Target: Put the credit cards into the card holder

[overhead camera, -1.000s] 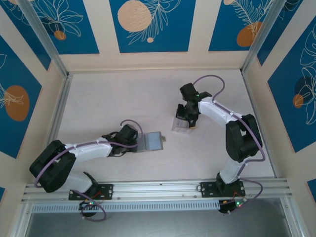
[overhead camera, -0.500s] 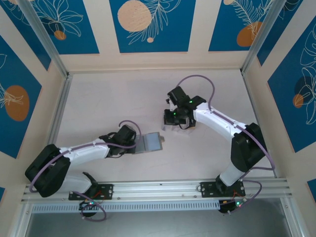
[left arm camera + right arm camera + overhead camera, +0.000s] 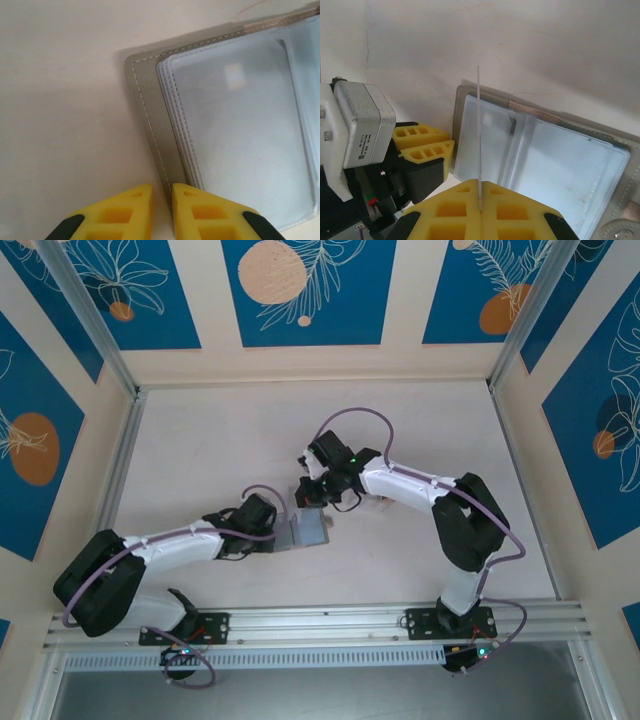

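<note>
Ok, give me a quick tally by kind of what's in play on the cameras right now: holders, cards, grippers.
1 card holder, lying open on the table, its edge close to the left gripper.
1 credit card, seen edge-on, clamped in the right gripper above the holder.
2 grippers, one per arm.
Total: 4.

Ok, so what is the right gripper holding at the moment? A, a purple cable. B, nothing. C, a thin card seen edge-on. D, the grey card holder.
C: in the right wrist view the right gripper is pinched shut on a thin card standing on edge, with the open card holder lying beyond it.
</note>
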Controlling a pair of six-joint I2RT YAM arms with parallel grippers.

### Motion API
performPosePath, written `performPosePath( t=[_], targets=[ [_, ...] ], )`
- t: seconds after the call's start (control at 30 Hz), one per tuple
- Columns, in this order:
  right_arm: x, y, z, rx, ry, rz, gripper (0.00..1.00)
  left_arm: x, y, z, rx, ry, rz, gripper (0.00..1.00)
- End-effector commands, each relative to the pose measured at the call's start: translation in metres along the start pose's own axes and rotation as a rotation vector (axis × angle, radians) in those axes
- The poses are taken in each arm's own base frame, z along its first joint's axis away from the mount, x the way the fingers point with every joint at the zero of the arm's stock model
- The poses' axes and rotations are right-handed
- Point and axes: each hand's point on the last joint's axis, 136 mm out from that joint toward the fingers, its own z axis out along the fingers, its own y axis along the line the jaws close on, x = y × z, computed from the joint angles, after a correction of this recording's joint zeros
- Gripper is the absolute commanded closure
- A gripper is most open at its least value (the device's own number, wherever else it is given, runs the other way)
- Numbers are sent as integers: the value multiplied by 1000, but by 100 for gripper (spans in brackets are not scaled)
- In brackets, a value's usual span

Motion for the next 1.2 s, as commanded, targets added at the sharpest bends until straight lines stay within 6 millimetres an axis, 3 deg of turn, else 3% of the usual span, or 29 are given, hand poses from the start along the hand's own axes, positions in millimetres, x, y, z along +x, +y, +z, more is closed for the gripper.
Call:
performPosePath(
  t=[0.0, 0.23, 0.5, 0.77, 1.17],
  targets=[
    [8, 1, 10, -23, 33, -11, 100, -10, -2, -12, 13, -29, -8, 84],
    [16, -10, 22, -2, 62, 3, 100, -21, -8, -22, 23, -61, -12, 83],
    [18, -11, 22, -2, 65, -1, 100, -19, -10, 0, 1, -17, 16, 83],
    [15, -16, 16, 5, 42, 1, 100, 12, 23, 14, -125, 51, 1, 86],
    [11, -24, 8, -24, 8, 34, 100, 24, 27, 18, -132, 73, -10, 87]
  ],
)
